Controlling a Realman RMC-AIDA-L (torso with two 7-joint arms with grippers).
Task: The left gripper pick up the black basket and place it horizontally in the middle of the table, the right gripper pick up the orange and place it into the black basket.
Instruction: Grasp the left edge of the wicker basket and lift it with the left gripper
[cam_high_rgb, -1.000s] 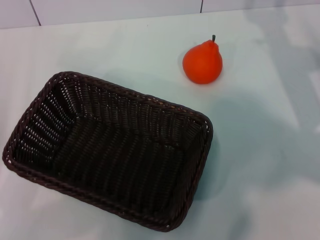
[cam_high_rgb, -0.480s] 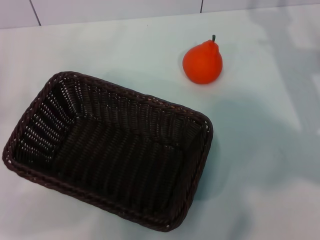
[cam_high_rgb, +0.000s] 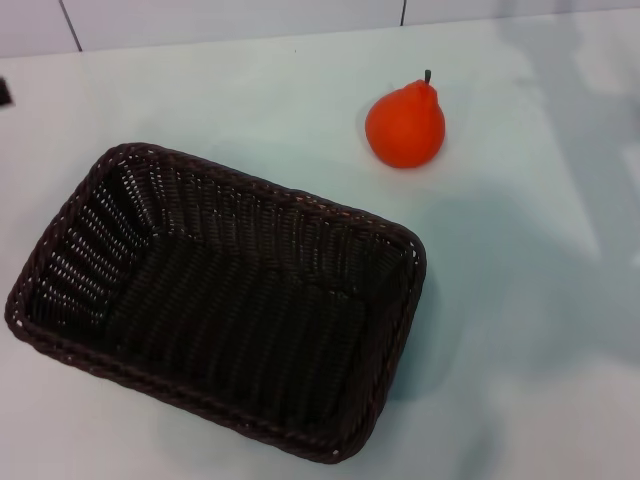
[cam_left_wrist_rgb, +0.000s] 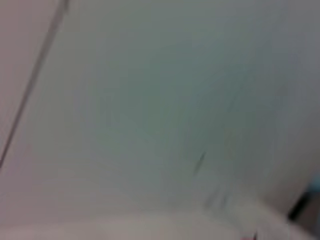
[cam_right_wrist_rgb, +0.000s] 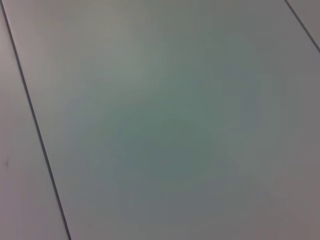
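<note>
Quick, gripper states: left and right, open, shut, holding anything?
Left gripper: only a dark sliver at the head view's left edge, away from the black basket; cannot tell.
Right gripper: not in view.

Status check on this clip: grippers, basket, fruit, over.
Left gripper just a dark sliver at table edge. Right gripper unseen. Dark woven wicker basket empty, skewed. Orange pear-shaped fruit beyond it, untouched.

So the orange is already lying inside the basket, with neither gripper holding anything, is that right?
Not quite: the head view shows the orange standing on the table, apart from the basket, which is empty. Whether either gripper holds anything can't be told there.
</note>
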